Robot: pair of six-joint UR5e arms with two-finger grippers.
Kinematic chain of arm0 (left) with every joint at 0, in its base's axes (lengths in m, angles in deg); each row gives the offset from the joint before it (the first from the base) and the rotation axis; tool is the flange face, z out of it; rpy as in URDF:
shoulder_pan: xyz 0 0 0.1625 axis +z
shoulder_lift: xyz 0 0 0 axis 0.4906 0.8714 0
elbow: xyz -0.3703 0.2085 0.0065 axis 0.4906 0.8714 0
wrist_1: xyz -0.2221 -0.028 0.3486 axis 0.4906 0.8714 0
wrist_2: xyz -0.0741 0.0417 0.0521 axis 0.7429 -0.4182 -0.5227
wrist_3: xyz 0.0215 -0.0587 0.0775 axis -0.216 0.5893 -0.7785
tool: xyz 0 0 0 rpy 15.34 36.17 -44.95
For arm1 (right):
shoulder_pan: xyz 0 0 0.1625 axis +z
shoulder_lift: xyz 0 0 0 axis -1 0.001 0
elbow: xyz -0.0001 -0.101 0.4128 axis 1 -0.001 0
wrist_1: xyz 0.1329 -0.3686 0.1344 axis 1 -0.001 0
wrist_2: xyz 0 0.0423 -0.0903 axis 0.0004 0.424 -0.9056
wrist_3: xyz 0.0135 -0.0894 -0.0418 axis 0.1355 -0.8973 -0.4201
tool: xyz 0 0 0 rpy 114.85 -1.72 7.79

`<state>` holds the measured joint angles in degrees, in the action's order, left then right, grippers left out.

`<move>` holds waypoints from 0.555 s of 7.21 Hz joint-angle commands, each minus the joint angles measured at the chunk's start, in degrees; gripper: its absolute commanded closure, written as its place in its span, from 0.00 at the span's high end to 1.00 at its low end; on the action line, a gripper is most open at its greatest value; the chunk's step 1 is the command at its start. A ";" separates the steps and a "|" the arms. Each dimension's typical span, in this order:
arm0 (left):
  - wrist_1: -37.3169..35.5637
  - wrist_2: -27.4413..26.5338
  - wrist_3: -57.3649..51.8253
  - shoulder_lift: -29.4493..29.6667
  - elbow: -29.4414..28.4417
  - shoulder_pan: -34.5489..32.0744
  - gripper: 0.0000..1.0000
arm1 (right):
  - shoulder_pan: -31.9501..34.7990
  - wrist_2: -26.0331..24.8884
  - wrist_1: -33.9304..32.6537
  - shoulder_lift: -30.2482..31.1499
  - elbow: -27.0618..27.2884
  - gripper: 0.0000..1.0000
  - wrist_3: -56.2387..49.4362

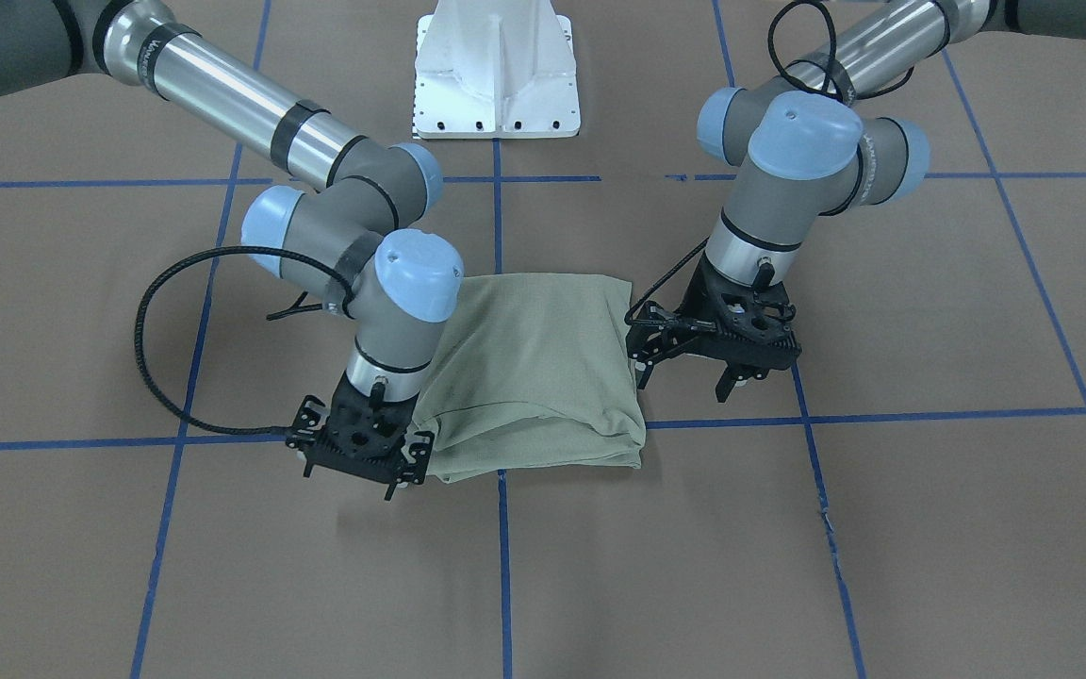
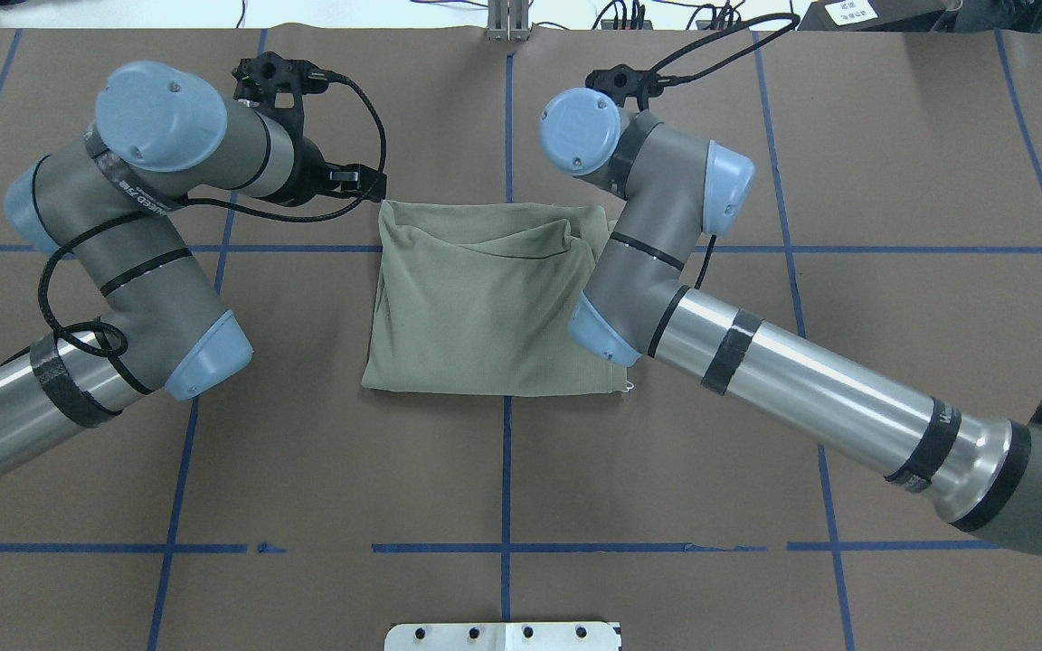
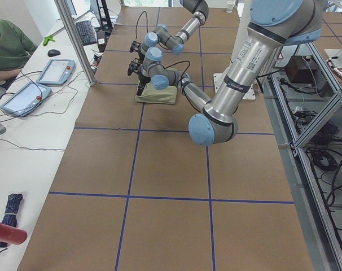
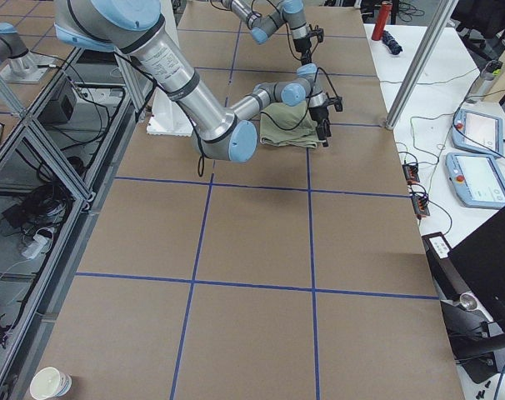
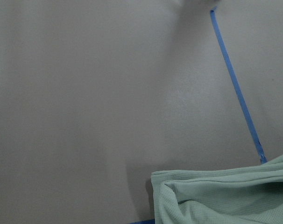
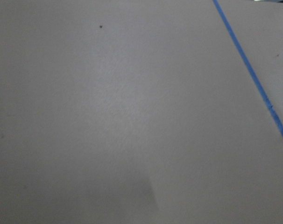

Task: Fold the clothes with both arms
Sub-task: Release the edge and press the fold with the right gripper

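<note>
Shirt [image 1: 534,368] lies folded into a compact, roughly rectangular bundle near the middle of the table [image 1: 882,528], on brown paper over a crossing of the blue tape lines [image 1: 929,415], a short way out from the white base pedestal [image 1: 496,75]. Top layer is rumpled along the far edge in the overhead view, and the near edge sits flat. Left gripper [image 1: 684,377] hangs just beside the shirt's edge on my left side, pointing down with its fingers [image 1: 727,385] spread apart and nothing between them. I see no contact with the cloth from the front-facing view. Left wrist camera shows one folded corner of the shirt low in its field, the rest bare paper and a tape line. Right gripper [image 1: 359,441] is down low at the shirt's corner on the operators' side, its body right against the fabric edge. Its fingertips are spread apart and not pinching cloth. Right wrist camera gives only paper and one tape line. A seated person [image 3: 7,48] shows at the side bench in the left exterior view.
</note>
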<state>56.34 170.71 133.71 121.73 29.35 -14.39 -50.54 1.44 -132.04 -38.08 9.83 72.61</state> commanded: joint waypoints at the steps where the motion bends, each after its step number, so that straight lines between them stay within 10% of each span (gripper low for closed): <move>1: -0.09 0.00 0.14 0.00 0.31 0.00 1.00 | 2.25 3.12 4.01 -1.86 0.38 1.00 -0.03; 4: -0.09 0.00 0.22 0.00 0.31 0.00 1.00 | -3.35 5.70 3.60 -2.14 3.81 1.00 6.99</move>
<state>56.25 170.71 133.87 121.73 29.65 -14.39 -51.68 6.91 -128.28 -40.14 12.68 76.81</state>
